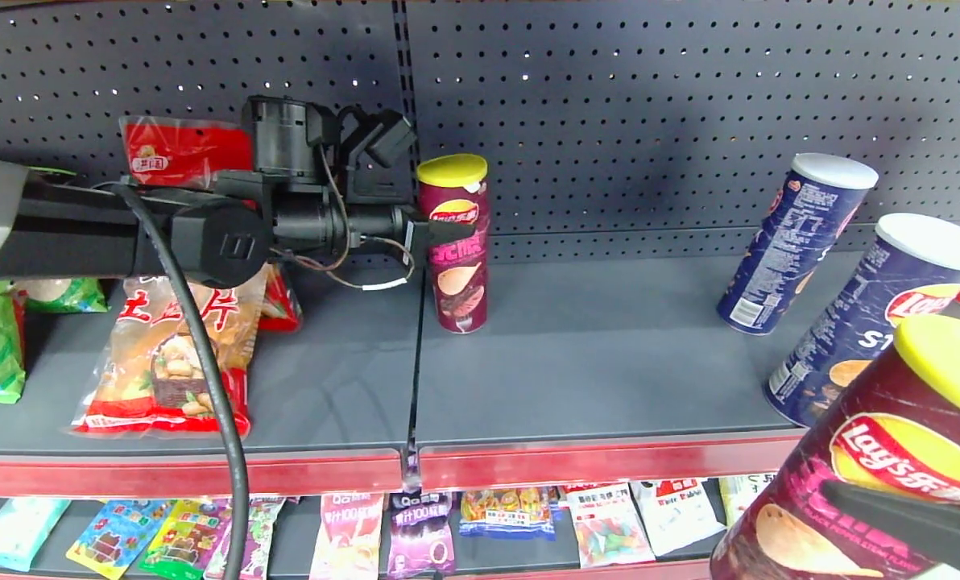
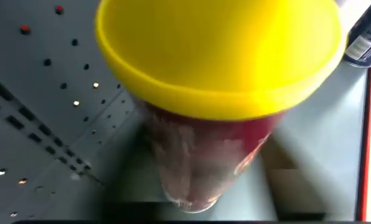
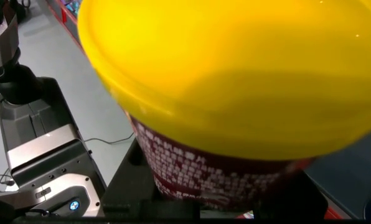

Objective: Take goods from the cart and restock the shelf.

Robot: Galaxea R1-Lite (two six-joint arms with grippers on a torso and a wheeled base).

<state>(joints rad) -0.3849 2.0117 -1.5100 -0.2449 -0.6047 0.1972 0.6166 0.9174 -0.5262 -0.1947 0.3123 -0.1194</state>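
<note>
Currently, entry one: left tool [image 1: 451, 234], pressed onto the sides of the standing crisp can [image 1: 457, 278], which is purple with a yellow lid and upright on the grey shelf [image 1: 593, 362], close to the pegboard [image 1: 649, 97].

Entry two: right tool [image 1: 858, 499], clamped around the raised crisp can [image 1: 891, 435], which has the same purple body and yellow lid and is tilted in front of the shelf's red edge.

Between the two tools, nearer the right one: two blue cans [image 1: 786, 242] [image 1: 875, 322] with white lids, both standing upright on the shelf.

Under the arm behind the left tool: a red-and-orange snack bag [image 1: 166, 354], lying flat.

Below both tools: small coloured packets [image 1: 351, 532] on a lower shelf.
</note>
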